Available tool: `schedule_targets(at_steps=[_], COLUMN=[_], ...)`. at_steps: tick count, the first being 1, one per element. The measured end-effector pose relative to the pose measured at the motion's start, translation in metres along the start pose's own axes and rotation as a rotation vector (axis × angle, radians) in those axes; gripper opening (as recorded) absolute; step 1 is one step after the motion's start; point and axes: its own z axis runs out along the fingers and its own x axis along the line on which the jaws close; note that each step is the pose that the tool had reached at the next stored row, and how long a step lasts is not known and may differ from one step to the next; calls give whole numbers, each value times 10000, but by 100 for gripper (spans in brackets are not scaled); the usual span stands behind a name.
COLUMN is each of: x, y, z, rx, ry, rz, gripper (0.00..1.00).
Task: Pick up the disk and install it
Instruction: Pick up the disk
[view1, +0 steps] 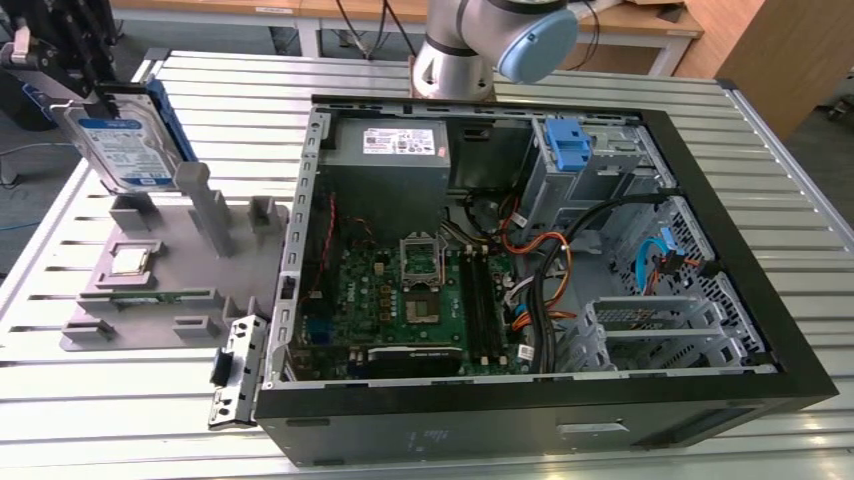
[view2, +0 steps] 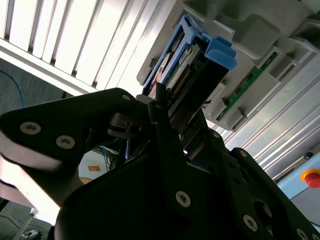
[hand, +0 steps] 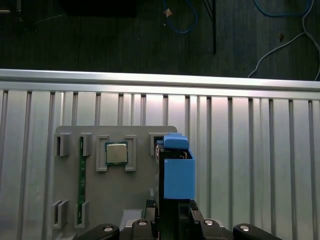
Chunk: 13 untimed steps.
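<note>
Silver rectangular disk (view1: 127, 150) in blue plastic bracket, clamped between black jaws, over grey moulded holder (view1: 160, 300)

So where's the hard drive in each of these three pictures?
Exterior view: the hard drive is at the exterior view's far left, upright in the hand, over the grey tray.
First wrist view: the hard drive is edge-on, blue-framed, over the same grey tray.
Second wrist view: the hard drive sits between the hand's fingers, grey tray beyond.
Shared landmark: the grey tray.
</note>
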Motion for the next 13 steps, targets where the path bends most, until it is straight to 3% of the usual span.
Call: schedule_targets(at_steps=[6,13], x=[-1,-10], y=[1,8], z=[-15,-138], rx=[-5,0], ry=[4,2], rz=[0,0], gripper=[35,35])
